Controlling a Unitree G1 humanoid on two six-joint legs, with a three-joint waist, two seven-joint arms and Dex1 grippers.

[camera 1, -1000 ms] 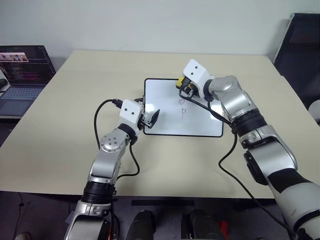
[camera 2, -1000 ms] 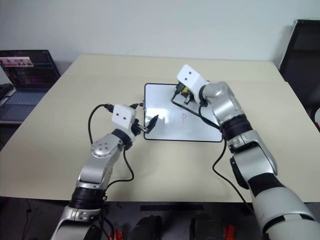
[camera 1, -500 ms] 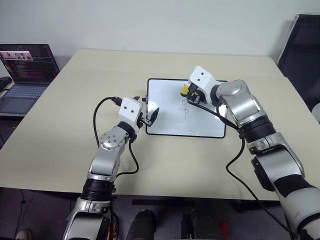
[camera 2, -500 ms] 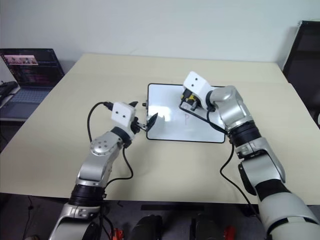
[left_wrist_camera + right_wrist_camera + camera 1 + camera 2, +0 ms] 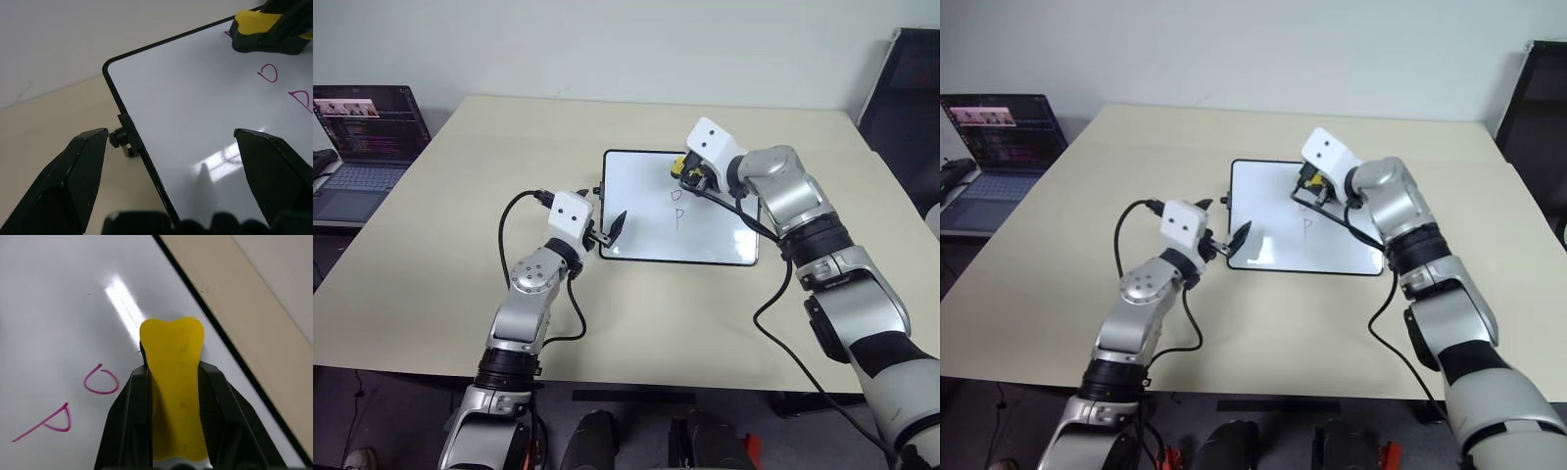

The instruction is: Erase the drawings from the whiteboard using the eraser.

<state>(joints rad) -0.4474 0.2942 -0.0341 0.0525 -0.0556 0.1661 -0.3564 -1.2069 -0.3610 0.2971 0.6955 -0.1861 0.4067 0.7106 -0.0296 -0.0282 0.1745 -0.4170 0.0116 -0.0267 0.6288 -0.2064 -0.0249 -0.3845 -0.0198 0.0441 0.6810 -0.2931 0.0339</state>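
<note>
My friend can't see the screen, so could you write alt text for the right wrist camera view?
The right gripper clamps a yellow eraser over a glossy whiteboard, beside purple drawings of an O and a P.

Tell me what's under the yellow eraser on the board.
The eraser, pinched in the right gripper, sits over the whiteboard near its far edge. Bare white surface surrounds it; an "O" and "P" lie beside it. Any stroke beneath it is covered.

Beige table (image 5: 440,245), black-framed whiteboard (image 5: 646,225) standing tilted on it
</note>
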